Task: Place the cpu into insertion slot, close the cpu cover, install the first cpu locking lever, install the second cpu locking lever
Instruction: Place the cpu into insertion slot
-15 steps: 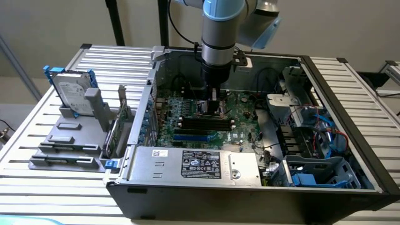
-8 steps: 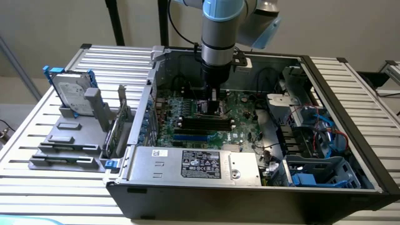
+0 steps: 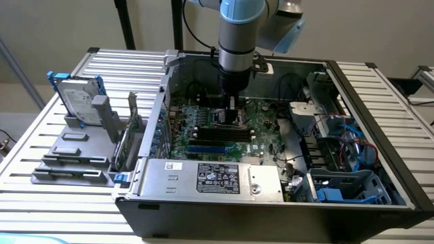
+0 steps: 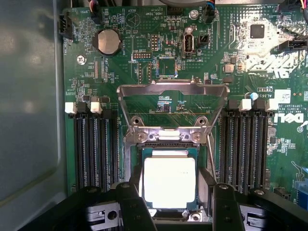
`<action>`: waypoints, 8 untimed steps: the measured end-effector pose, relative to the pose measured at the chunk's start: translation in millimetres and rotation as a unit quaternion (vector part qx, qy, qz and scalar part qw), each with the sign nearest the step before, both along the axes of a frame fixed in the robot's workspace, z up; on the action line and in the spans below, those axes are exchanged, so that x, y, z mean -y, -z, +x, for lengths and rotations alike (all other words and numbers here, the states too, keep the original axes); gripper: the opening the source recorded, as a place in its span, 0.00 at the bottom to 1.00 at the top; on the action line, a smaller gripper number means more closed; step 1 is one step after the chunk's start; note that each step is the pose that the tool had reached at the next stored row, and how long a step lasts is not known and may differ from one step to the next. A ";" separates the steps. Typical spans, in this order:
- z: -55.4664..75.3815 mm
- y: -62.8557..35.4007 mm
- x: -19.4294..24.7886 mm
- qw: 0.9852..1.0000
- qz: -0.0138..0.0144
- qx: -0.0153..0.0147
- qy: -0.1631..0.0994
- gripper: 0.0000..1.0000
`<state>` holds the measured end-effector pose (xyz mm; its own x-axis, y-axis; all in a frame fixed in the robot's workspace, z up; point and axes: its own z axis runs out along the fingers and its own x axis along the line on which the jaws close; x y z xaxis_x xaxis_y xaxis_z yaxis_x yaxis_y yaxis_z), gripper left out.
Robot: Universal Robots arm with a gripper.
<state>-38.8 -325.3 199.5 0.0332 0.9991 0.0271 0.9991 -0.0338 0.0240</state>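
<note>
Cpu (image 4: 169,182) sits in the slot (image 4: 202,166). Claw (image 4: 176,188) is spread either side of it, gripping nothing. Cover (image 4: 173,91) stands open beside the slot; closing and both locking steps remain.

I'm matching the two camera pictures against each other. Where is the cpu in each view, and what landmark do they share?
Exterior view: under the gripper, over the middle of the green motherboard, hidden beneath it.
Wrist view: the cpu lies in the insertion slot, between the open jaws.
Shared landmark: the black memory slots next to the socket.
</note>
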 end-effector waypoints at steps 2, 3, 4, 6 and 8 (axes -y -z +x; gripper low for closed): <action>0.0 0.1 -0.1 1.000 0.000 0.000 0.001 0.54; 0.0 0.2 -0.1 1.000 0.000 0.000 0.002 0.54; 0.0 0.3 -0.2 1.000 0.000 0.000 0.002 0.54; 0.0 0.4 -0.3 1.000 0.000 0.000 0.003 0.54; 0.0 0.6 -0.5 1.000 0.000 0.000 0.004 0.54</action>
<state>-38.8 -324.8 198.9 0.0409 0.9988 0.0272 0.9988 -0.0416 0.0244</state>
